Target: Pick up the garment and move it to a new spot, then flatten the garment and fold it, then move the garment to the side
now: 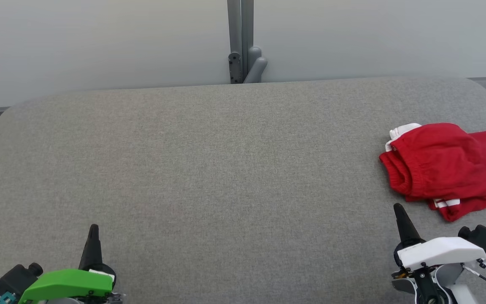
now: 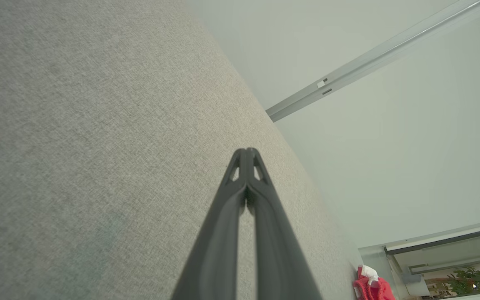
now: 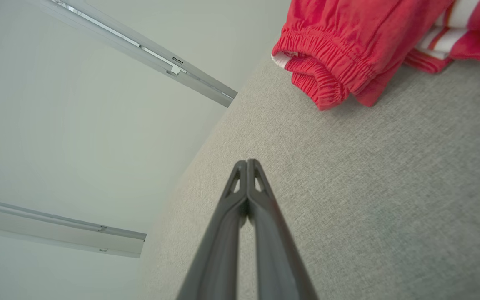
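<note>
Lying folded at the right side of the grey cloth-covered bench [image 1: 226, 169], the red garment [image 1: 441, 164] is partly cut off by the head view's right edge. A white piece [image 1: 403, 130] shows at its far left corner and white stripes [image 1: 446, 203] at its near edge. The right end effector [image 1: 398, 209] hangs just on the near side of it, apart from the cloth, its two dark fingers pressed together to one point and gripping nothing. The left end effector [image 1: 94, 230] is at the near left, well apart from the garment, its fingers likewise pressed together and empty (the left wrist view has the tips meeting over bare bench). The right wrist view adds detail the head view is too far off to give: the gathered elastic waistband [image 3: 327, 46] faces the fingers in stacked layers, and the striped fold lies tucked beneath the top layer. From the left wrist the garment is a small red heap at the bench's right end, with a green plant [image 2: 473, 281] beyond it. From the head, a grey post [image 1: 241, 42] stands behind the bench's far edge.
</note>
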Controlling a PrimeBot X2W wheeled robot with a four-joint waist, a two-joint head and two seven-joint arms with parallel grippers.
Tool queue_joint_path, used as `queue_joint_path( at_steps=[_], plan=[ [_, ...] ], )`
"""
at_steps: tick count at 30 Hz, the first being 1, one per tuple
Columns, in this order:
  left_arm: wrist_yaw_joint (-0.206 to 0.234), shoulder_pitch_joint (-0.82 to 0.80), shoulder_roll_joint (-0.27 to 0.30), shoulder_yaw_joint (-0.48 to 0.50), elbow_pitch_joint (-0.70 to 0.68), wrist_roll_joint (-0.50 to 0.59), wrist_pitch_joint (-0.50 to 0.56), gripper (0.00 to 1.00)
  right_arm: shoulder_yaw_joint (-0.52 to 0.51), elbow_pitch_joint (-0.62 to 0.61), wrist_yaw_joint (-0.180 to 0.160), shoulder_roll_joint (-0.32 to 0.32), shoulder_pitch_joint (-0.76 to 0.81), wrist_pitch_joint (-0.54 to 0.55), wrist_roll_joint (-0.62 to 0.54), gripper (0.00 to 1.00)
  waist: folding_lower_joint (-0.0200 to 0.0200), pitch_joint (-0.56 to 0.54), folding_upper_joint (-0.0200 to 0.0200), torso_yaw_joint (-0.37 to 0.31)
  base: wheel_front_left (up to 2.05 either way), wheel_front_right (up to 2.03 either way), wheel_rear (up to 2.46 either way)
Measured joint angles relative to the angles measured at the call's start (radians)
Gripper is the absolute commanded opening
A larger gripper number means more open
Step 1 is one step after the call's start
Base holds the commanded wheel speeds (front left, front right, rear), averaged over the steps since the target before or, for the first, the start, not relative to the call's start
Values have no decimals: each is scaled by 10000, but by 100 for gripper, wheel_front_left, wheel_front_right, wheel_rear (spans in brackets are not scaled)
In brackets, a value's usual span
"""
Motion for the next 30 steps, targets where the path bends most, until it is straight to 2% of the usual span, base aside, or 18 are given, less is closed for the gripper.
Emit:
queue_joint_path(
  at_steps=[30],
  plan=[
    [-15,-328,13,190,-370,-2840,746,0,-453,-416,-2,-10,-124,719,2865,0,0,52,0,-61,0,0,0]
  ],
)
